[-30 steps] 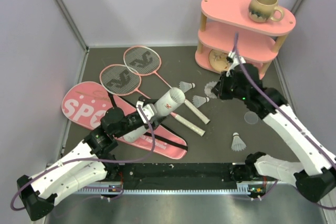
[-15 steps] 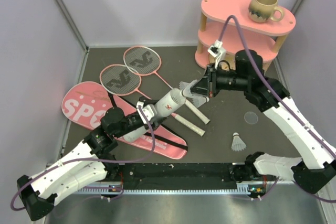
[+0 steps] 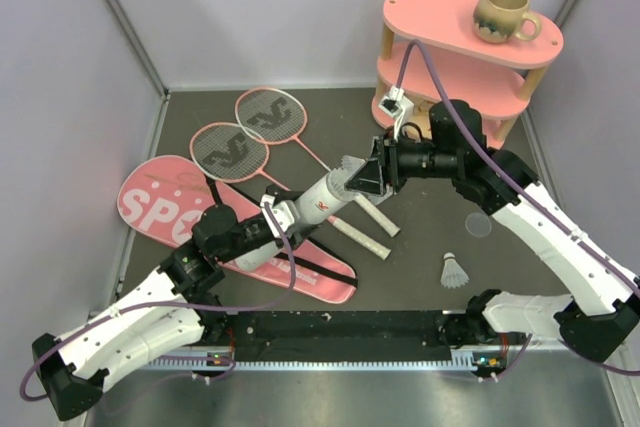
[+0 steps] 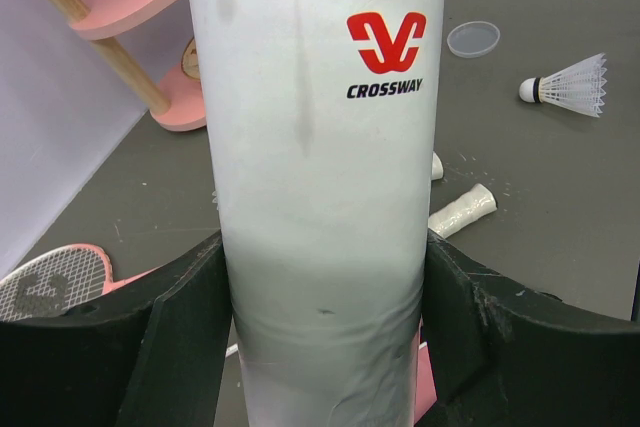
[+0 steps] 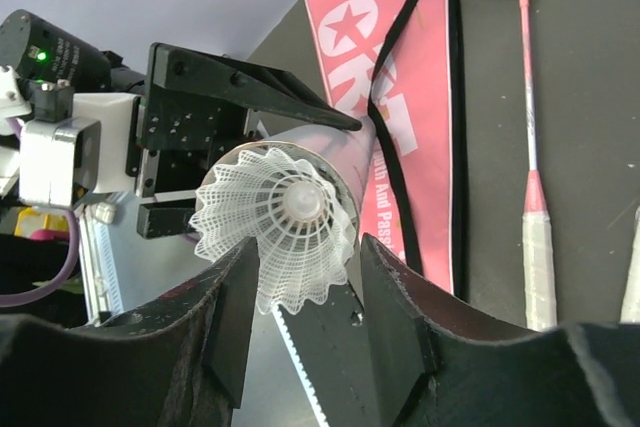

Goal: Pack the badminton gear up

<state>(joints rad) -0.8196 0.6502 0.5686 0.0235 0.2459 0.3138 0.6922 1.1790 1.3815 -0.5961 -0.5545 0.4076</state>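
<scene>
Tool status, left arm: the left tool (image 4: 322, 247) is clamped around the middle of the long white tube (image 3: 322, 197), with one finger pressed against each side. We see the tube lifted off the counter (image 3: 400, 282) and tilted, its open mouth pointing up toward the right arm. Beneath this tool lies the pink racket bag (image 3: 160, 202) with its black strap, flat on the counter at the left.

On the right arm, the right tool (image 5: 303, 252) has its fingers spread on either side of the feather skirt of a shuttlecock (image 5: 290, 207). That shuttlecock sits at the tube's mouth, cork end inward, with its skirt round and uncrushed. Whether the pads touch the feathers we cannot tell.

A second shuttlecock (image 3: 455, 269) lies on the counter near the right arm's base, with a clear round lid (image 3: 479, 223) just beyond it. Farther back, two pink-framed rackets (image 3: 228, 150) lie side by side, their shafts passing beneath the tube. At the far right stands the pink shelf (image 3: 430, 17), with a beige mug (image 3: 502, 13) on its top tier.
</scene>
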